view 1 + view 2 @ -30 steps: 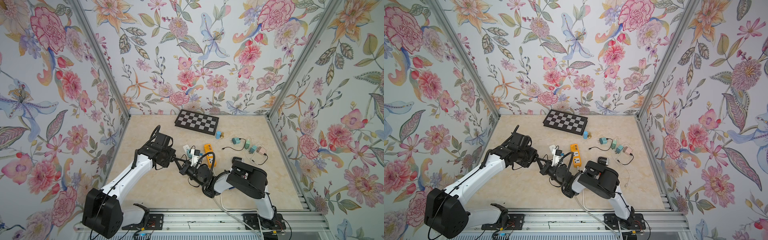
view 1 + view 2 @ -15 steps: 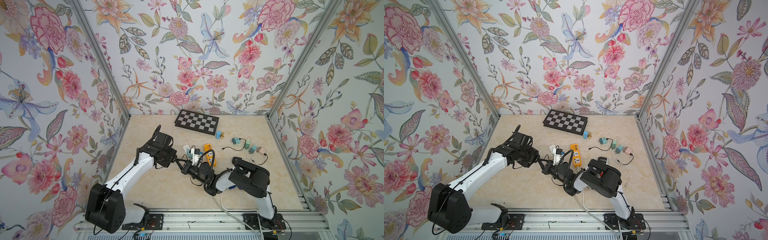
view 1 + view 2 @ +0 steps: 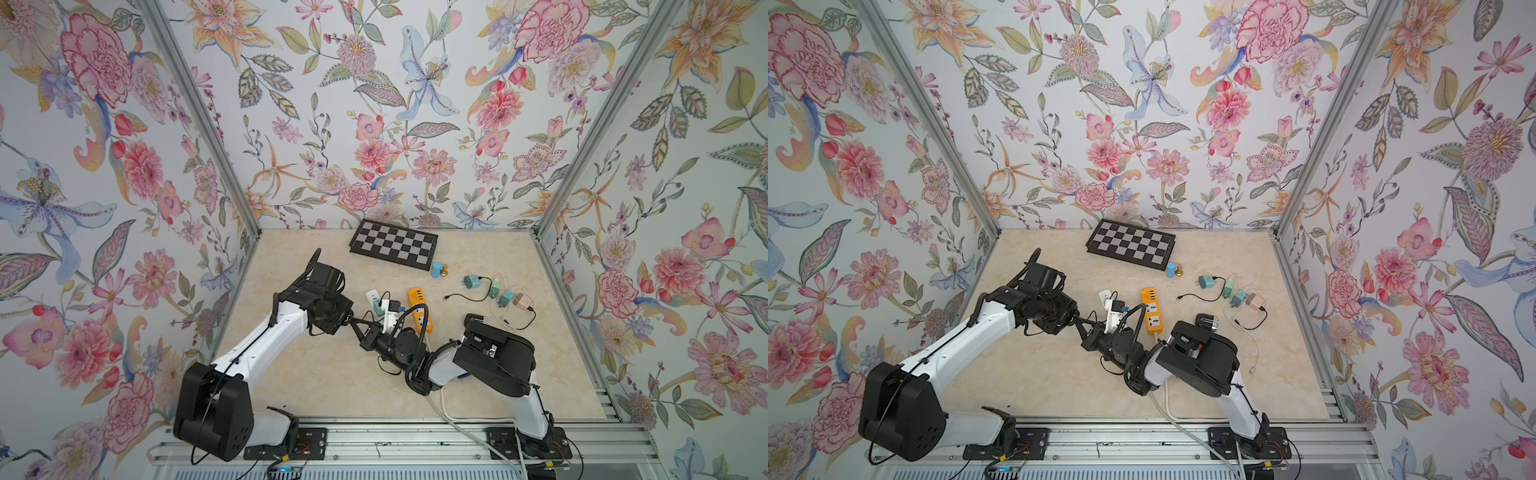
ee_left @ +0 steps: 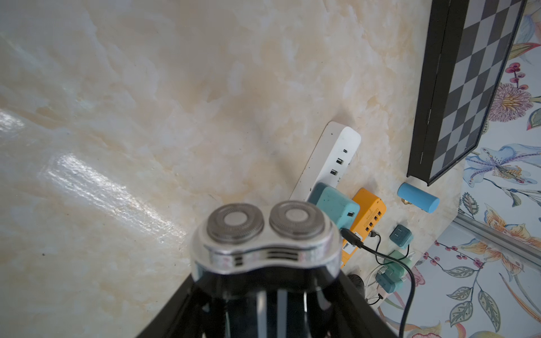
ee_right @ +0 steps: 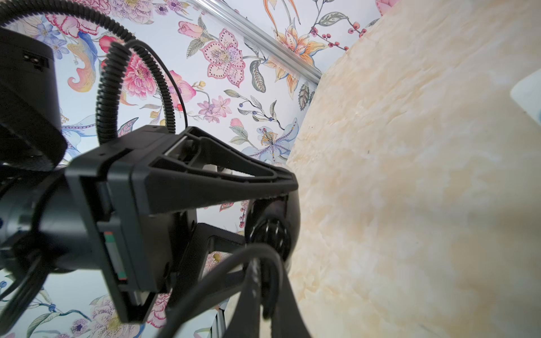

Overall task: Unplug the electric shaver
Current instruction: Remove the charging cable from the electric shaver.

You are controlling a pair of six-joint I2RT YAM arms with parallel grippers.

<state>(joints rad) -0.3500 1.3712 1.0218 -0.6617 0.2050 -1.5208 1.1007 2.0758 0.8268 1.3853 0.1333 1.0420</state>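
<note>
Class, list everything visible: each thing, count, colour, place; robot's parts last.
chessboard: 1, black-grey, back of table
cylinder: 1, blue, beside chessboard
small piece: 1, gold, beside cylinder
white strip: 1, white, centre
orange strip: 1, orange, beside it
plugged charger: 1, teal, on white strip
loose chargers: 4, three teal-green, one pink, right of orange strip
cables: several, black and white, around chargers
electric shaver: 1, silver-black, in left fingers
left fingers: black, gripping shaver
right fingers: black, shut, at shaver's base

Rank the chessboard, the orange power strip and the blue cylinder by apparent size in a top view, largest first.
1. chessboard
2. orange power strip
3. blue cylinder
All rest on the table at similar range, so the order holds.
</note>
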